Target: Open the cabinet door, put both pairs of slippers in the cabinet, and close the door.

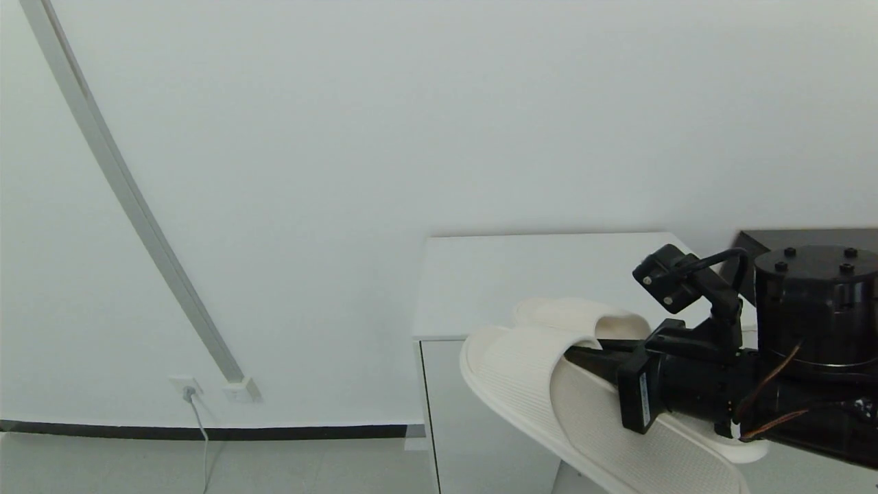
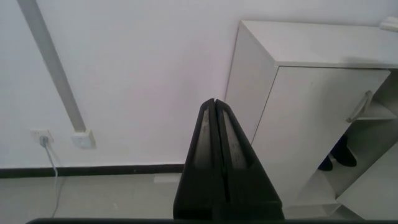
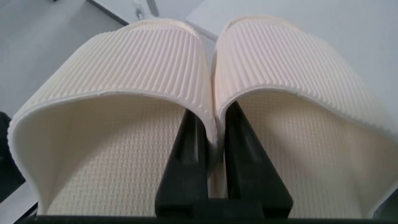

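One pair of slippers (image 1: 521,367) sits pinched in our right gripper's (image 3: 214,127) jaws near the cabinet (image 2: 292,43) (its door (image 2: 323,124) looks open). The left gripper's (image 2: 215,121) jaws are closed and empty. Next, we carry the pair inside.

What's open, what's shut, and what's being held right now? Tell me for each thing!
Left gripper: shut, holding nothing.
Right gripper: shut on the slippers.
Slippers: held together, up in the air.
Cabinet: open, a shelf showing inside.
Wall plug: plugged in.

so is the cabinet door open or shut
Open: the cabinet door is swung out, with a shelf and dark shoes visible inside.
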`<state>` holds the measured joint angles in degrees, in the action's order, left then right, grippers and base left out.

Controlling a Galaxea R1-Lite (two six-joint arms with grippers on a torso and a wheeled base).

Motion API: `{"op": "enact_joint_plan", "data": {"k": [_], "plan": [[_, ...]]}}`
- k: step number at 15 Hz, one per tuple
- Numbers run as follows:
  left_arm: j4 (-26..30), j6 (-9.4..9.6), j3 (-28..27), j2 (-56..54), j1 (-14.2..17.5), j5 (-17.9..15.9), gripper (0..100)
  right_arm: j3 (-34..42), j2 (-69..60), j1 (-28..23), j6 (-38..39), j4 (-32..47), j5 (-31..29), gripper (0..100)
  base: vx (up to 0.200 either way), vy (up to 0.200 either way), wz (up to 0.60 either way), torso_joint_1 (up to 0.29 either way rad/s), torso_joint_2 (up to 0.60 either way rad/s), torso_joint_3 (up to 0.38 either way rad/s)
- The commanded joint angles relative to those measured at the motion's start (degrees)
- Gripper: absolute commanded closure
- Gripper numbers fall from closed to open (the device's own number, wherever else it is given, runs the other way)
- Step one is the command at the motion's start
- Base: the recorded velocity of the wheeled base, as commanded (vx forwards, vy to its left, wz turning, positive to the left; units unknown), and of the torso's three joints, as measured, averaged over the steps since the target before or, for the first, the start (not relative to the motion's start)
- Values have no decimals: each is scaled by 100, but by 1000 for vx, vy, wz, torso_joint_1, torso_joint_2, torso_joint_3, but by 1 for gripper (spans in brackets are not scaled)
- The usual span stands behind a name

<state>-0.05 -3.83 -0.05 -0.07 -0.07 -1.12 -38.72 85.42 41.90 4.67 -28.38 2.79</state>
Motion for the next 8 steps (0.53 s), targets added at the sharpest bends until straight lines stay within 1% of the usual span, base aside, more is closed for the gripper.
{"op": "enact_joint_plan", "data": {"k": [1, 4, 8], "plan": [[-4, -4, -4, 7, -1, -2, 100, 13, 54, 11, -1, -10, 2, 100, -200, 0, 0, 7, -2, -7], [-4, 5, 5, 7, -1, -2, 100, 57, 115, 2, -1, -27, 2, 100, -200, 0, 0, -1, 4, 5], [-4, 5, -4, 7, -1, -2, 100, 66, 150, 11, -1, -36, 2, 100, 0, 0, 0, 0, 0, 0]]}}
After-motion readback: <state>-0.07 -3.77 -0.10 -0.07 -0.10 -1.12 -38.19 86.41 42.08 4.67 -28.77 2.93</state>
